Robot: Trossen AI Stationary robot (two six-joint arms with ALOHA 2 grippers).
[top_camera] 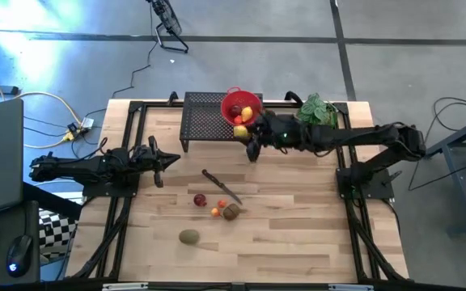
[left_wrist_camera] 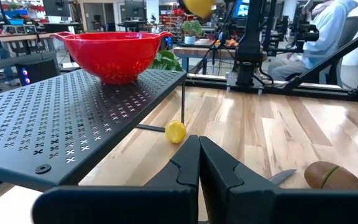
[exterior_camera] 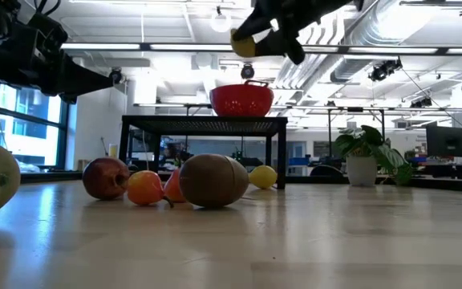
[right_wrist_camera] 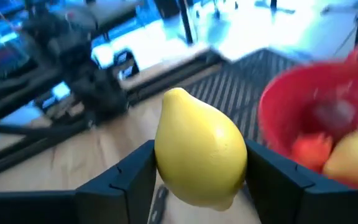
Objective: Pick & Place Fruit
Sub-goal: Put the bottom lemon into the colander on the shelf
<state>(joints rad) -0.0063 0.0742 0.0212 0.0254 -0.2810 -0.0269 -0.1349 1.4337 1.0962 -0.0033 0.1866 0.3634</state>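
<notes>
The red colander (top_camera: 240,105) on the black mesh rack (top_camera: 205,121) is holding yellow and orange fruit. The right gripper (right_wrist_camera: 197,180), jaws clamped on a lemon (right_wrist_camera: 199,155), is hovering just beside its rim. The left gripper (left_wrist_camera: 199,163) is waiting, jaws together, over open worktop (top_camera: 298,234).

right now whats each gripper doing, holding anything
Left gripper: closed, empty, well above the table.
Right gripper: closed on a yellow lemon, raised beside the red colander.

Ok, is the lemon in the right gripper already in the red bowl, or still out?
Still out: the right gripper holds the lemon in the air beside the red bowl.
</notes>
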